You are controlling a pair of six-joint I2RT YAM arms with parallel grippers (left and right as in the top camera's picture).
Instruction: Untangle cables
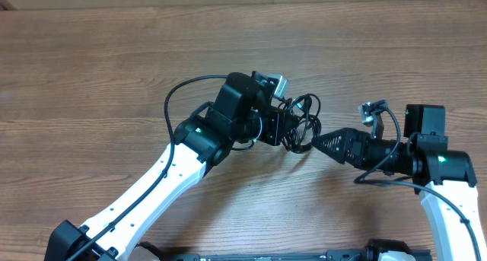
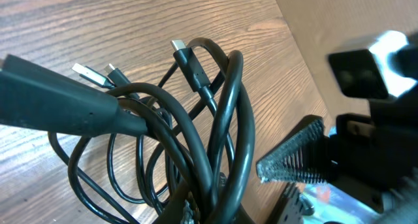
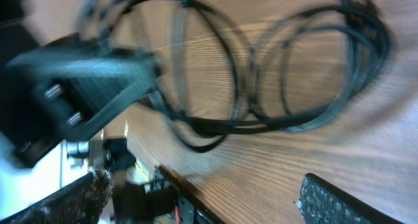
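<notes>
The cables (image 1: 303, 118) were held bunched in a tangle above the wooden table (image 1: 114, 63), between the two arms. The left gripper (image 1: 281, 130) was clamped tight on the bundle. The right gripper (image 1: 315, 141) was spread wide just beside the loops, with nothing held. A metal plug end (image 2: 177, 46) could be seen sticking up.

Table (image 1: 114, 63): brown wood-grain top, grain running left to right in the overhead view. Cables (image 1: 303, 122): thin black cords in one tangled bunch of overlapping loops, a little right of table centre. Lower loops hang above the wood. Metal-tipped plugs (image 2: 85, 72) stick out at the bunch's edge; contact with the top unclear.
</notes>
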